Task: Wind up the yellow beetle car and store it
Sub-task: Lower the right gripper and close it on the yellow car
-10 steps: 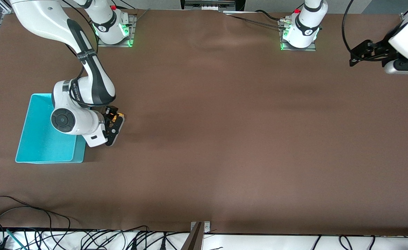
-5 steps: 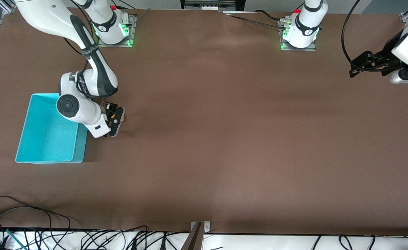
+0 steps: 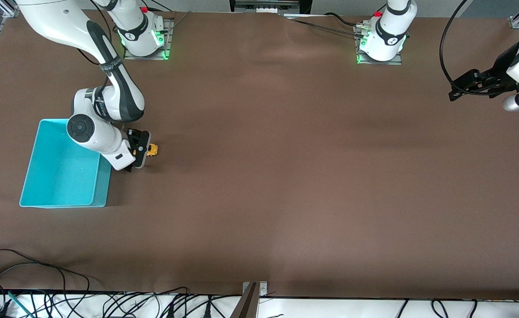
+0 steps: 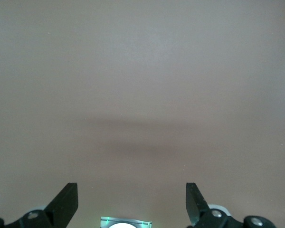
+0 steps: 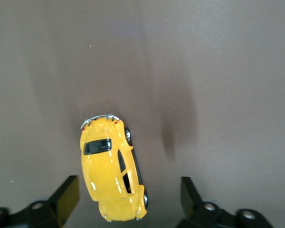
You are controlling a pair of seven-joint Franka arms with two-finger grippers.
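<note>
Yellow beetle car (image 3: 152, 150): one small toy with a rounded glossy body and dark windows, standing on its wheels on the brown table (image 3: 286, 176), just beside the turquoise bin (image 3: 61, 198) toward the left arm's end, not in it. In the right wrist view the car (image 5: 112, 167) lies between the two dark fingers (image 5: 66, 194) and nearer to one of them, with a clear gap to the other and no contact seen. Right hand (image 3: 139, 149): low over the car, fingers spread and released, grasping nothing. Turquoise bin: one open rectangular container at the right arm's end of the table, its near wall toward the front camera; the right arm's white wrist overlaps one upper corner of it in the front view. Left hand (image 3: 462, 86): held in the air at the left arm's end of the table, well apart from car and bin, waiting; the left wrist view shows its fingers (image 4: 66, 202) wide apart over bare brown surface, grasping nothing. Cables (image 3: 109, 304): a black tangle along the table edge nearest the front camera.
</note>
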